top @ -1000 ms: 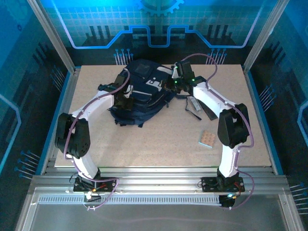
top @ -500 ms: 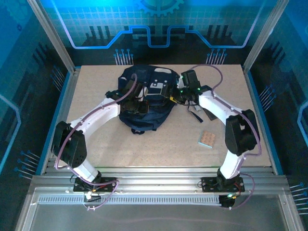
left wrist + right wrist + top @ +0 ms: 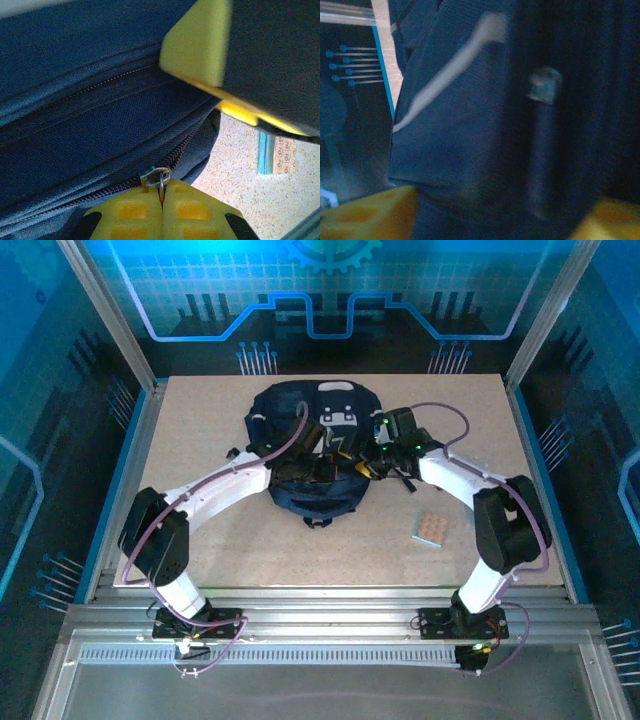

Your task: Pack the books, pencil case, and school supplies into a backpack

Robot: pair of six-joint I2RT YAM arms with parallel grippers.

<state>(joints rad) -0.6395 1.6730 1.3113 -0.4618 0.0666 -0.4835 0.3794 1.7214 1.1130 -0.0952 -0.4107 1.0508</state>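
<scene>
Now the left pincer (image 3: pixel 161 196) pinches the zipper pull (image 3: pixel 157 177) of the backpack (image 3: pixel 90 125), the right pincer (image 3: pixel 492 216) spread astride its fabric.

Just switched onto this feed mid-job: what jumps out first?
The big navy backpack sits at the far middle of the table, both arms meeting at its near edge. The left gripper is shut on the zipper pull; the right gripper straddles the fabric, jaws apart. A small tan pad lies alone on the right side.
</scene>
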